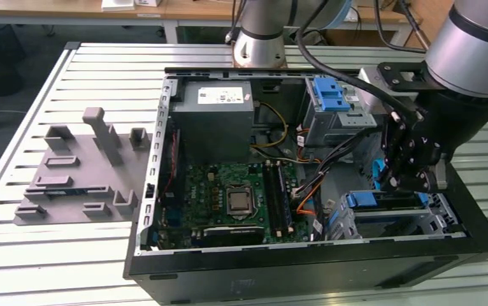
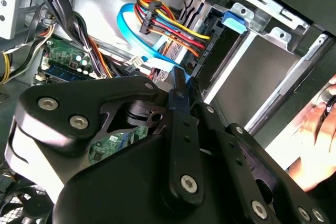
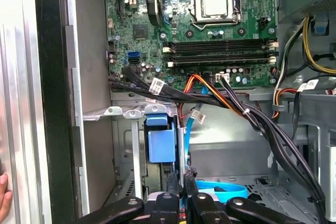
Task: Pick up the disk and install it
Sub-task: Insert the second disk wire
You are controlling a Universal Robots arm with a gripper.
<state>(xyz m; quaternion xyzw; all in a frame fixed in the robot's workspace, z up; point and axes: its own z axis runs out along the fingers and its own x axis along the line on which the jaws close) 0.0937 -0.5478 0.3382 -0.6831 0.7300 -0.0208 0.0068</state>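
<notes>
Hanging inside the open computer case (image 1: 155, 191), the gripper (image 1: 409, 182) had its fingers closed on something, just above the disk (image 1: 380, 203), which already looked seated in its bay on the exterior view's right.

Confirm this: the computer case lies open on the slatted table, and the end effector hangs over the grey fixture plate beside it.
Wrong on one point. The computer case does lie open on the slatted table, but the exterior view shows the end effector inside the case at the blue-tabbed drive bay, apart from the grey fixture plate.
</notes>
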